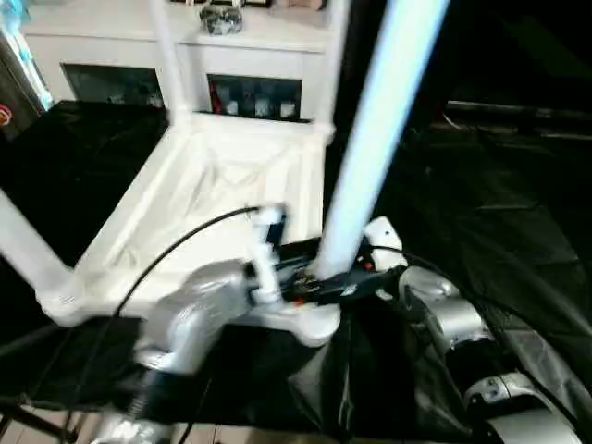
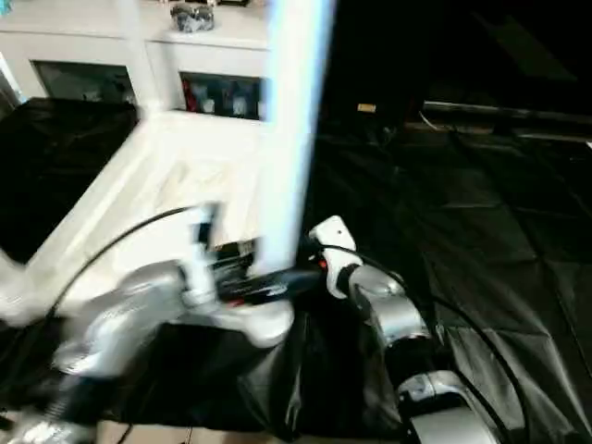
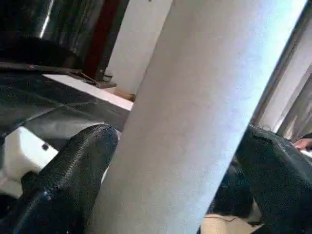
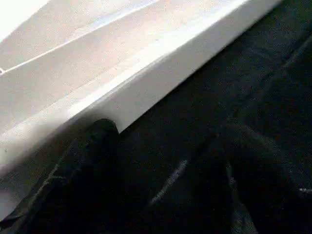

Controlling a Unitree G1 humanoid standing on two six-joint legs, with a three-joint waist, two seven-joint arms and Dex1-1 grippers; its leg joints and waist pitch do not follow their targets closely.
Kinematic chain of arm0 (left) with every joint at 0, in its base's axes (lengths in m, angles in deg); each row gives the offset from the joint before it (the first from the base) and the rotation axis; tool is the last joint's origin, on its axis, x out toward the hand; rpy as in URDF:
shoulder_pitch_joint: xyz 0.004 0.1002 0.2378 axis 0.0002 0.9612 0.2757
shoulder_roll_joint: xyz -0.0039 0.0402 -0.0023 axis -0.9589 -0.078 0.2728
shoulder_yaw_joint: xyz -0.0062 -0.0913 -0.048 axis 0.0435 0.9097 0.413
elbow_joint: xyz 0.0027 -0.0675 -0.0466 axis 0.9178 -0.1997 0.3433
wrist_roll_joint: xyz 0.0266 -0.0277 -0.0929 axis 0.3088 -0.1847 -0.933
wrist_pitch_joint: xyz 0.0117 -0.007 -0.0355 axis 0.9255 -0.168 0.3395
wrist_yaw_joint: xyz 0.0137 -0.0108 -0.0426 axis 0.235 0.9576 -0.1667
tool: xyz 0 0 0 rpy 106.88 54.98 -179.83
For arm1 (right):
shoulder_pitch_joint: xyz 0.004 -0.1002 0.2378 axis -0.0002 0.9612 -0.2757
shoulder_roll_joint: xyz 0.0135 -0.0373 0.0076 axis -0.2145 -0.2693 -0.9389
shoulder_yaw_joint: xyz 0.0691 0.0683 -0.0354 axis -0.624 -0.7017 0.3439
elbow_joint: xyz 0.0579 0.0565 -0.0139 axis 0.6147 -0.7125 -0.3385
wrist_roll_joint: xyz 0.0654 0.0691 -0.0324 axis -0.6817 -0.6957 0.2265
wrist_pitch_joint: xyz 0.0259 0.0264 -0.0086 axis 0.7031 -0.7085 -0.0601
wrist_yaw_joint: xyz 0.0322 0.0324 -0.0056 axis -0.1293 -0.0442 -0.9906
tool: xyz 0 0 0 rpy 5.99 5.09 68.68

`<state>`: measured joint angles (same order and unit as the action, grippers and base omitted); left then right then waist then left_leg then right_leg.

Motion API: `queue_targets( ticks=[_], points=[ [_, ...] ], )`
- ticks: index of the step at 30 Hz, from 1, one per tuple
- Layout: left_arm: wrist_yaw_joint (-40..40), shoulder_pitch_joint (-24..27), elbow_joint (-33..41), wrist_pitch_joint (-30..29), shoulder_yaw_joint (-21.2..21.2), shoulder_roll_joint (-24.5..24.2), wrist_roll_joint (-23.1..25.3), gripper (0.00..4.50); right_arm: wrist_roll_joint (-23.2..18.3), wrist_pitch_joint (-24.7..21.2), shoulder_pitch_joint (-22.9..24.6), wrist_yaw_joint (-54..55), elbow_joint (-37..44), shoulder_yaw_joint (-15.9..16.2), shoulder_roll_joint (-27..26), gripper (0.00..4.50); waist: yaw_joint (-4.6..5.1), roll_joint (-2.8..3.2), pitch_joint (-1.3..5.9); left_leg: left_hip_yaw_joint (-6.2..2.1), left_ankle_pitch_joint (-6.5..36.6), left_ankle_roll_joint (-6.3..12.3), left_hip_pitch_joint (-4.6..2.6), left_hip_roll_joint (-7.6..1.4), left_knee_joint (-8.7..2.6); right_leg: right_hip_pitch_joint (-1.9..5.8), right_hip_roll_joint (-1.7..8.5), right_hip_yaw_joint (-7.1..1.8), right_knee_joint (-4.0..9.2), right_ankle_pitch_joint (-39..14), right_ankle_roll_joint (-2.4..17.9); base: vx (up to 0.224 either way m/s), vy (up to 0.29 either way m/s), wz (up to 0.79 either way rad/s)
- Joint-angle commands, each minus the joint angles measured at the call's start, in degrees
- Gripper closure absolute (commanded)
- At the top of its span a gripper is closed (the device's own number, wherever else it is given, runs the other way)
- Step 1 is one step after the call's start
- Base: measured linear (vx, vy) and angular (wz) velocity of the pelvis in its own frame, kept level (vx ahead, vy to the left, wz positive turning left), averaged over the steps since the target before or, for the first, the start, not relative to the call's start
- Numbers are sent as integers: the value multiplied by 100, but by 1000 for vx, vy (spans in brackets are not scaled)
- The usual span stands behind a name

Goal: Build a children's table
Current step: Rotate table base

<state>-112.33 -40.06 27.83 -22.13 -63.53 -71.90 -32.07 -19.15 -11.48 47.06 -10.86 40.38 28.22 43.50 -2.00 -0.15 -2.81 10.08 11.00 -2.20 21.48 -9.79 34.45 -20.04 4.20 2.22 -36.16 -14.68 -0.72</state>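
Note:
The children's table lies upside down on black cloth, its ribbed white underside facing up. White legs stand in the far corner sockets and a third rises at the near left. At the near right corner a long white leg stands tilted. My left gripper is open at its base, with one black finger on each side of the leg. My right gripper is open low beside the same corner, its fingers over the cloth next to the top's white edge.
A white cabinet with glass doors stands right behind the table. Black cloth covers the work surface to the right. A black cable from my left arm arcs over the table top.

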Motion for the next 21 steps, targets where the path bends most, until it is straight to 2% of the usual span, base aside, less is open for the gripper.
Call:
queue_targets(
  ticks=[1, 3, 6, 10, 12, 14, 15, 16, 18, 19, 20, 21],
  points=[
    [219, -230, -309, 334, -438, 304, 440, 5, -136, 177, 27, -223, 80, 151, -177, 62, -59, 61, 348, -112, 530, 220, -80, -325, -396, 213, 407, -235, 343, 912, 1734, 0, 0, 0],
    [497, -329, -531, 628, -492, 516, 713, 5, -143, 188, 71, -192, 106, 89, -137, 62, -74, 66, 357, -115, 473, 290, -76, -339, -384, 225, 412, -229, 334, 1156, 1767, 0, 0, 0],
    [900, -538, -972, 1139, -448, 801, 1099, 5, -132, 201, 133, -114, 143, -24, -68, 62, -80, 55, 360, -123, 576, 333, -82, -344, -379, 240, 427, -228, 344, 1134, 1813, 0, 0, 0],
    [1228, -804, -1436, 1648, -319, 807, 1482, 5, -139, 226, 247, 73, 208, -260, 153, 62, -92, 60, 362, -130, 535, 439, -67, -346, -370, 243, 438, -221, 336, 1155, 1837, 0, 0, 0],
    [1278, -838, -1545, 1842, -300, 663, 1684, 5, -135, 239, 309, 141, 246, -372, 277, 62, -114, 69, 364, -129, 514, 483, -74, -350, -365, 234, 444, -223, 348, 1086, 1807, 0, 0, 0],
    [1226, -795, -1502, 1850, -238, 539, 1702, 5, -139, 201, 399, 173, 372, -445, 376, 62, -141, 49, 361, -120, 515, 491, -79, -358, -367, 225, 443, -218, 347, 1043, 1822, 0, 0, 0],
    [1209, -774, -1471, 1843, -217, 497, 1705, 5, -140, 188, 428, 182, 417, -471, 410, 62, -156, 58, 353, -119, 511, 493, -75, -359, -370, 221, 443, -221, 340, 1021, 1823, 0, 0, 0],
    [1141, -712, -1377, 1799, -213, 373, 1748, 5, -149, 145, 502, 203, 536, -542, 486, 62, -156, 31, 352, -117, 539, 486, -75, -359, -377, 219, 434, -220, 345, 965, 1806, 0, 0, 0],
    [987, -612, -1233, 1752, -277, 160, 1826, 5, -171, 77, 608, 213, 716, -628, 595, 62, -162, 24, 341, -116, 598, 477, -79, -361, -388, 211, 437, -220, 359, 832, 1775, 0, 0, 0],
    [680, -436, -908, 1484, -396, -181, 1803, 5, -203, -14, 752, 179, 964, -708, 741, 62, -168, 36, 334, -120, 645, 444, -81, -367, -401, 206, 436, -223, 355, 675, 1702, 0, 0, 0],
    [680, -436, -908, 1484, -396, -181, 1803, 5, -203, -14, 752, 179, 964, -708, 741, 62, -177, 49, 335, -121, 661, 432, -91, -371, -406, 198, 435, -221, 360, 623, 1684, 0, 0, 0],
    [446, -290, -670, 1276, -468, -442, 1750, 5, -236, -96, 897, 119, 1205, -754, 860, 62, -170, 57, 327, -113, 701, 389, -96, -368, -407, 179, 427, -221, 366, 535, 1693, 0, 0, 0]
  ],
)
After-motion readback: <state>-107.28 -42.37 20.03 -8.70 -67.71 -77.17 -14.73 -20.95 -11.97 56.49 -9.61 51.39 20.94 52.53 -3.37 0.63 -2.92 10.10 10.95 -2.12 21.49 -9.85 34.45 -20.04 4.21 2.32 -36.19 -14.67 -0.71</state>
